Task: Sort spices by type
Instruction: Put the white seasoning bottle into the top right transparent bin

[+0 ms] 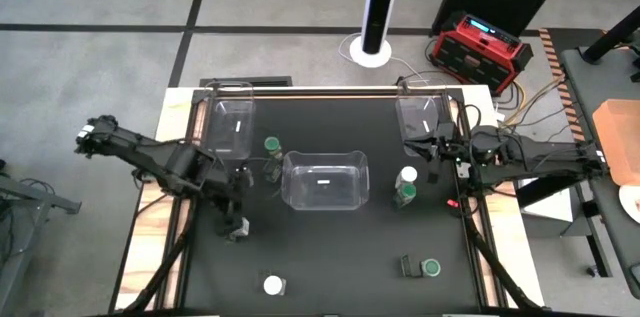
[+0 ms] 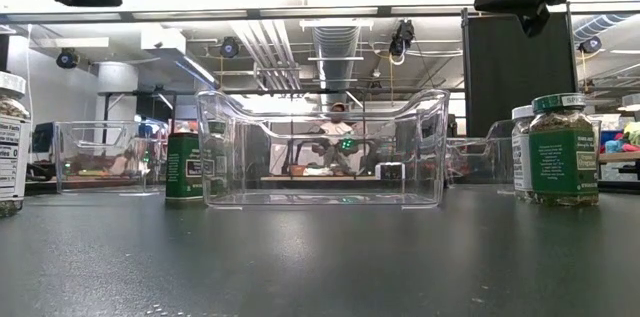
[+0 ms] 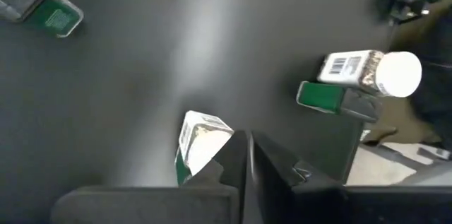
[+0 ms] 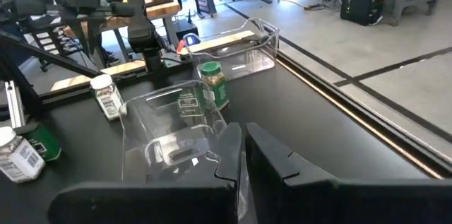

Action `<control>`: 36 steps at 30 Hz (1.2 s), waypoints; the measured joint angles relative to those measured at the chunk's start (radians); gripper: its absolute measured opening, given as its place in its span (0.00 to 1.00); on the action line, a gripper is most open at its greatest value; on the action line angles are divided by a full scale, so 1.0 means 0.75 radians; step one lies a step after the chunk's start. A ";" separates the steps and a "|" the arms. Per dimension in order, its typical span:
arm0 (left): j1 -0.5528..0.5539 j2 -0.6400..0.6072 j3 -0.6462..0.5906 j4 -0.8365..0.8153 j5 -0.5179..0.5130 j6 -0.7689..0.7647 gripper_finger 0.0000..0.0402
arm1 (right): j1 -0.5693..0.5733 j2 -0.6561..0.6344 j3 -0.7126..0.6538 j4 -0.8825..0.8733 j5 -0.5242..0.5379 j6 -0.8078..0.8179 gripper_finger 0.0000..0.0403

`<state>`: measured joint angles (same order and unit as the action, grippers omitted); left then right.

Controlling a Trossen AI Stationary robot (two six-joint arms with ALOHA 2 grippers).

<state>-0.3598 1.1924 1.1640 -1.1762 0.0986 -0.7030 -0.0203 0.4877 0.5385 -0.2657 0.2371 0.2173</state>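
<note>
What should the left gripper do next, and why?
Probably open the left gripper and ease it around the spice jar just ahead of its fingertips: its jaws look shut and hold nothing. The right gripper waits at the table's right edge.

Black table [image 1: 330, 257]: spice jars [image 1: 405, 195], bins [image 1: 324, 180]

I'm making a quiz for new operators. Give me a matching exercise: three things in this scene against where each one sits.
Things:
1. large clear bin
2. lone white-lidded spice jar
3. red case

Places:
A. on the floor beyond the table
B. table's middle
C. near the table's front edge

Pairs: 1-B, 2-C, 3-A
</note>
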 joint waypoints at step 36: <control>-0.340 0.237 -0.055 -0.096 -0.250 -0.162 0.79 | 0.001 -0.001 -0.001 -0.072 -0.212 0.167 0.03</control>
<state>-0.6147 1.3698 1.1226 -1.2482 -0.0888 -0.8246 -0.0196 0.4870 0.5381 -0.3195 0.0780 0.3428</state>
